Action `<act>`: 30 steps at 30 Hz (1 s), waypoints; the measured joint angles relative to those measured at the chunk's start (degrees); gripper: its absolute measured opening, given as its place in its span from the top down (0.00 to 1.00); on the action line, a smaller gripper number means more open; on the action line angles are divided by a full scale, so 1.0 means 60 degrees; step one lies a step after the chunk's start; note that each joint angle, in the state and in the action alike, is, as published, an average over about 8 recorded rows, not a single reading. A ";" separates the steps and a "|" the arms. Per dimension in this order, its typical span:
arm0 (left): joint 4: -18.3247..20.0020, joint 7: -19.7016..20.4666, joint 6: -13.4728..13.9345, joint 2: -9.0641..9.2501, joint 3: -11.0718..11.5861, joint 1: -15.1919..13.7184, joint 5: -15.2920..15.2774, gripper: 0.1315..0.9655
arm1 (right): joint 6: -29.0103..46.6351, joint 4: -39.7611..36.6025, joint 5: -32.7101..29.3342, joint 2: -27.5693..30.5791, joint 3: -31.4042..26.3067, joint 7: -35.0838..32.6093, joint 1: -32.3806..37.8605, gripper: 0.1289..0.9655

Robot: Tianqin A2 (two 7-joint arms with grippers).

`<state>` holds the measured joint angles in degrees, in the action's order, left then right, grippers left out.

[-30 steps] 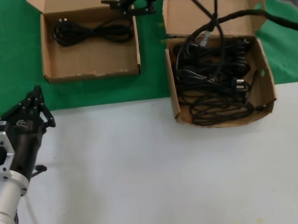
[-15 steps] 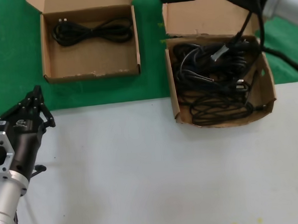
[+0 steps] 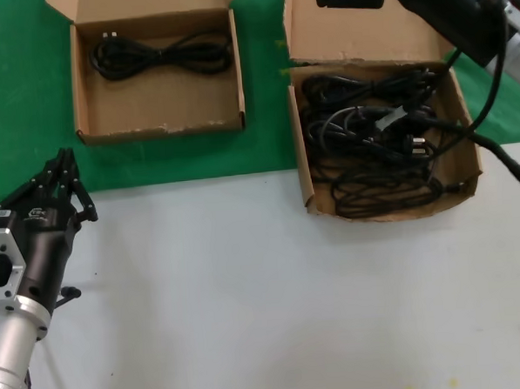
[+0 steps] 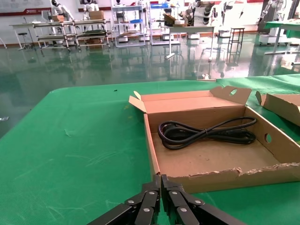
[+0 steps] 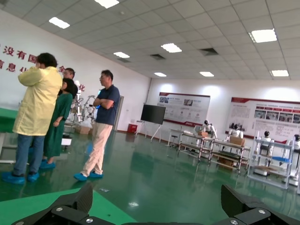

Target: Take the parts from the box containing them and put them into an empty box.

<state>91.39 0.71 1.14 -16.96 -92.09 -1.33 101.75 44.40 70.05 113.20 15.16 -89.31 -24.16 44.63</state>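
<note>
- Full box (image 3: 461, 153), right on the table: cords (image 3: 371, 145) piled inside.
- Other box (image 3: 84, 90), left: one cord (image 3: 161, 56) near its back wall.
- Right gripper (image 5: 154, 206) above the full box's flap, fingers wide apart, empty.
- Left gripper (image 3: 61, 170) low left, fingers together, empty.

The right gripper (image 5: 154, 206) has its two dark fingers (image 5: 70, 206) spread wide apart with nothing between them, pointing out across a hall rather than down at any work. A corner of green table covering (image 5: 56, 208) shows beneath it. Beyond, four people (image 5: 101, 124) stand on a glossy green floor (image 5: 154, 176), near a dark screen (image 5: 155, 114).
</note>
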 joint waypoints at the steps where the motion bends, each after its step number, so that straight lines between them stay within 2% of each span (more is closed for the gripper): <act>1: 0.0000 0.0000 0.0000 0.0000 0.0000 0.0001 0.0000 0.98 | -0.0012 0.0015 -0.0004 -0.0005 0.0012 0.0007 -0.0030 0.04; 12: 0.0004 -0.0011 -0.0019 -0.0004 0.0007 0.0022 0.0023 0.90 | -0.0721 0.0364 -0.0167 0.0024 -0.0022 0.0396 -0.0754 0.00; 21: 0.0010 -0.0025 -0.0041 -0.0008 0.0015 0.0048 0.0050 0.75 | -0.1595 0.0790 -0.0365 0.0065 -0.0070 0.0872 -0.1632 0.00; 29: 0.0015 -0.0038 -0.0061 -0.0012 0.0023 0.0072 0.0074 0.52 | -0.2393 0.1175 -0.0545 0.0103 -0.0115 0.1305 -0.2427 0.00; 30: 0.0016 -0.0040 -0.0064 -0.0013 0.0024 0.0075 0.0077 0.52 | -0.2493 0.1224 -0.0568 0.0108 -0.0120 0.1360 -0.2528 0.00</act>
<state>91.49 0.47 0.75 -17.04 -91.95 -0.88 102.22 29.44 77.39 109.79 15.81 -90.03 -16.00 29.46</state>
